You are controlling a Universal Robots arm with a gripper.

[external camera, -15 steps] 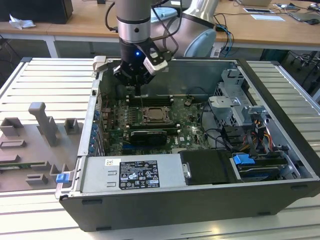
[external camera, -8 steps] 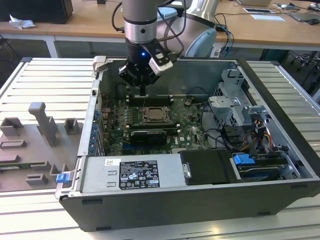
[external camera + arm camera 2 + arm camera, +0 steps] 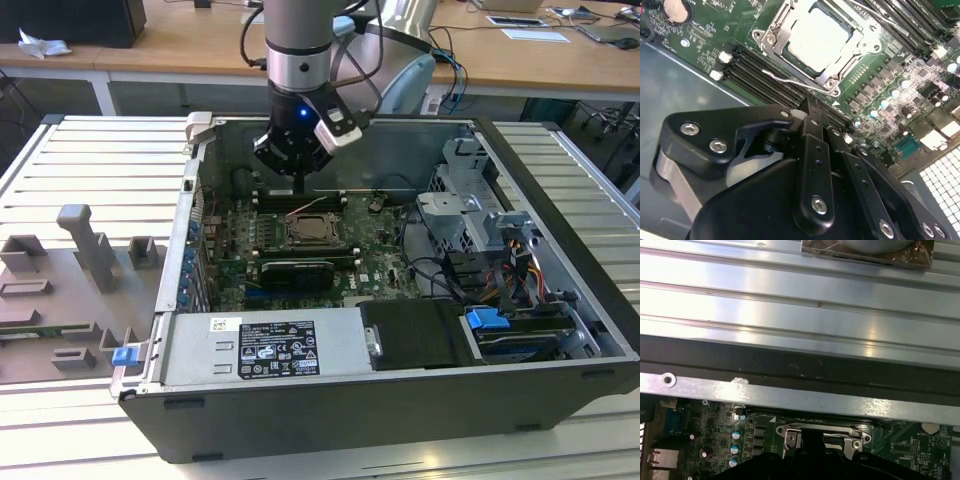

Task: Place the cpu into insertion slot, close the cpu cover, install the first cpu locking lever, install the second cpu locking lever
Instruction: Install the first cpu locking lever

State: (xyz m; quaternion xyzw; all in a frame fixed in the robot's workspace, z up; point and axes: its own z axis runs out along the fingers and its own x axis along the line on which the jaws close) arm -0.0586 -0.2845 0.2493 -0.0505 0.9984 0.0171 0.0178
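Note:
The cpu (image 3: pixel 820 37) lies flat in the insertion slot (image 3: pixel 310 231) on the green motherboard (image 3: pixel 385 262), its pale metal top showing. The silver cpu cover (image 3: pixel 832 79) lies down around it as a frame. One thin wire locking lever (image 3: pixel 782 79) runs along the socket's side nearest the memory slots, and another lever (image 3: pixel 879 15) runs along the opposite side. My gripper (image 3: pixel 303 186) hangs over the memory slots just behind the socket, tips (image 3: pixel 812 107) together, holding nothing. The first wrist view has the socket (image 3: pixel 822 436) just beyond the dark gripper (image 3: pixel 812 457).
The board sits inside an open black computer case (image 3: pixel 560 190). Black memory slots (image 3: pixel 755 70) lie under the gripper. A power supply (image 3: pixel 262 346) fills the front, and a drive cage (image 3: pixel 470 200) with cables stands at the exterior view's right. A grey fixture plate (image 3: pixel 80 275) lies outside the case.

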